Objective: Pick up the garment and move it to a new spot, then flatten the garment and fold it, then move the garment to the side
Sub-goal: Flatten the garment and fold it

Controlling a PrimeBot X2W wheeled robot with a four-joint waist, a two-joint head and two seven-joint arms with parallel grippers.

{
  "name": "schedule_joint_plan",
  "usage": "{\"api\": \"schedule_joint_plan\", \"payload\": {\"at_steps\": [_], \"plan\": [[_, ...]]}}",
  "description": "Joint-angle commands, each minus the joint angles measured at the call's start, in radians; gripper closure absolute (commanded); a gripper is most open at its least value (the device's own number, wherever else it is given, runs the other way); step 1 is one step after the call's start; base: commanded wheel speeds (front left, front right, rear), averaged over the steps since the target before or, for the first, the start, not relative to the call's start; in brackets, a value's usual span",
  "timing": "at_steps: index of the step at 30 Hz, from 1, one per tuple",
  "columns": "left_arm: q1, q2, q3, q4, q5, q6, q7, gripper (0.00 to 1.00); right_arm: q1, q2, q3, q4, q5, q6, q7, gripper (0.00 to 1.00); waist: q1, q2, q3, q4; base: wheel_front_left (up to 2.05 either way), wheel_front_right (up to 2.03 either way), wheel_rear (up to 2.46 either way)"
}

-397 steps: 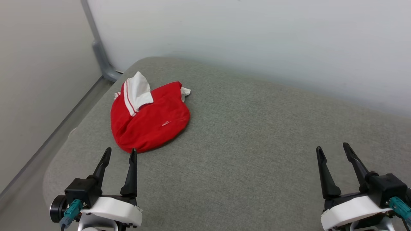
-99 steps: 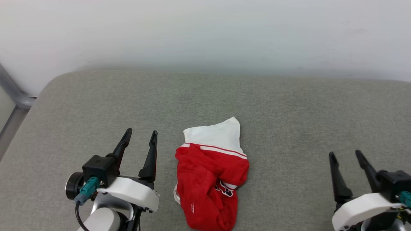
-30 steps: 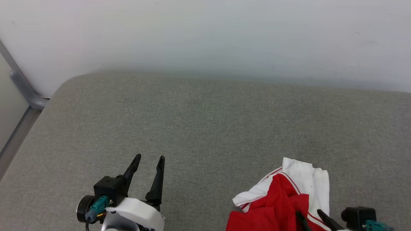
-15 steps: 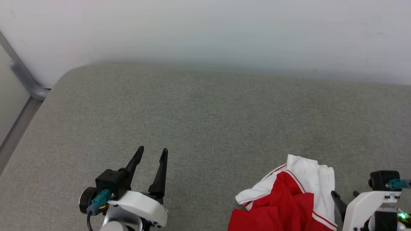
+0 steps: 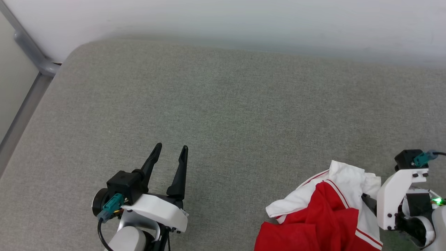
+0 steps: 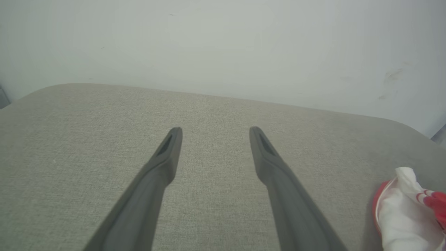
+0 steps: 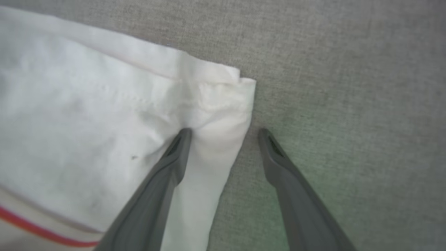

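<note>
Plain room: grey upholstered surface (image 5: 244, 104), white wall (image 5: 244, 21).

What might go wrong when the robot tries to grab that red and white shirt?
1. The right gripper stands open astride the edge of the white sleeve; closing there, it may pinch just one thin layer or slip off.
2. The garment lies bunched up, so lifting it by a sleeve may leave it twisted and hard to flatten.
3. The left gripper, open over the grey cushion, looks too far off to help.

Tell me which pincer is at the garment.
The right pincer: open, it straddles the white edge of the garment. The left pincer, also open, is over bare cushion, apart.
</note>
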Motion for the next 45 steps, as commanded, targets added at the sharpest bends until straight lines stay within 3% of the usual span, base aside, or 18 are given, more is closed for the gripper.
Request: {"api": "schedule_joint_plan", "payload": {"at_steps": [1, 2, 9, 14, 18, 19, 24, 25, 26, 27, 28, 39, 45], "plan": [[-0.009, -0.002, 0.007, 0.007, 0.004, -0.009, -0.008, 0.0, 0.025, 0.009, 0.025, 0.052, 0.014, 0.0, 0.056, 0.67, -0.0001, 0.0, 0.007, 0.003, 0.0, 0.0, 0.0], [-0.01, -0.003, 0.009, 0.01, 0.004, -0.008, -0.009, 0.0, 0.029, 0.013, 0.026, 0.059, 0.028, 0.0, 0.069, 1.0, -0.0001, 0.0, 0.008, 0.002, 0.0, 0.0, 0.0], [0.009, 0.0, 0.028, 0.025, 0.011, -0.004, -0.014, 0.0, -0.033, -0.019, -0.024, -0.071, -0.001, -0.001, -0.082, 1.0, -0.0001, 0.0, -0.015, -0.023, 0.0, 0.0, 0.0], [0.018, 0.006, 0.033, 0.025, 0.012, -0.001, -0.014, 0.0, 0.019, -0.006, -0.148, -0.19, -0.044, -0.001, -0.141, 1.0, -0.0001, 0.0, -0.039, -0.044, 0.0, 0.0, 0.0], [0.032, 0.011, 0.033, 0.019, 0.011, 0.002, -0.014, 0.0, 0.121, 0.056, -0.347, -0.297, -0.092, -0.001, -0.141, 1.0, -0.0001, 0.0, -0.052, -0.058, 0.0, 0.0, 0.0], [0.036, 0.014, 0.031, 0.018, 0.008, 0.004, -0.013, 0.0, 0.192, 0.107, -0.464, -0.308, -0.111, -0.001, -0.141, 1.0, -0.0001, 0.0, -0.058, -0.062, 0.0, 0.0, 0.0], [0.045, 0.019, 0.031, 0.018, 0.003, 0.008, -0.007, 0.0, 0.273, 0.165, -0.537, -0.232, -0.121, 0.0, -0.167, 1.0, -0.0001, 0.0, -0.067, -0.067, 0.0, 0.0, 0.0], [0.047, 0.02, 0.032, 0.018, 0.003, 0.01, -0.005, 0.0, 0.274, 0.173, -0.54, -0.214, -0.113, 0.0, -0.181, 0.93, -0.0001, 0.0, -0.069, -0.069, 0.0, 0.0, 0.0], [0.05, 0.022, 0.032, 0.017, 0.003, 0.011, -0.004, 0.0, 0.275, 0.178, -0.538, -0.197, -0.114, 0.0, -0.198, 0.64, -0.0001, 0.0, -0.07, -0.07, 0.0, 0.0, 0.0], [0.052, 0.024, 0.032, 0.016, 0.001, 0.013, -0.002, 0.0, 0.274, 0.185, -0.53, -0.181, -0.113, 0.0, -0.219, 0.1, -0.0001, 0.0, -0.071, -0.072, 0.0, 0.0, 0.0], [0.055, 0.026, 0.032, 0.015, -0.001, 0.013, -0.002, 0.0, 0.265, 0.19, -0.528, -0.169, -0.105, 0.0, -0.247, 0.0, -0.0001, 0.0, -0.073, -0.074, 0.0, 0.0, 0.0], [0.088, 0.038, 0.026, 0.003, -0.007, 0.028, 0.013, 0.0, 0.226, 0.209, -0.545, -0.161, -0.169, 0.0, -0.638, 0.0, -0.0001, 0.0, -0.122, -0.086, 0.0, 0.0, 0.0], [0.109, 0.046, 0.023, -0.007, -0.012, 0.036, 0.024, 0.0, 0.245, 0.213, -0.478, -0.222, -0.212, 0.0, -0.757, 0.0, -0.0001, 0.0, -0.153, -0.097, 0.0, 0.0, 0.0]]}}
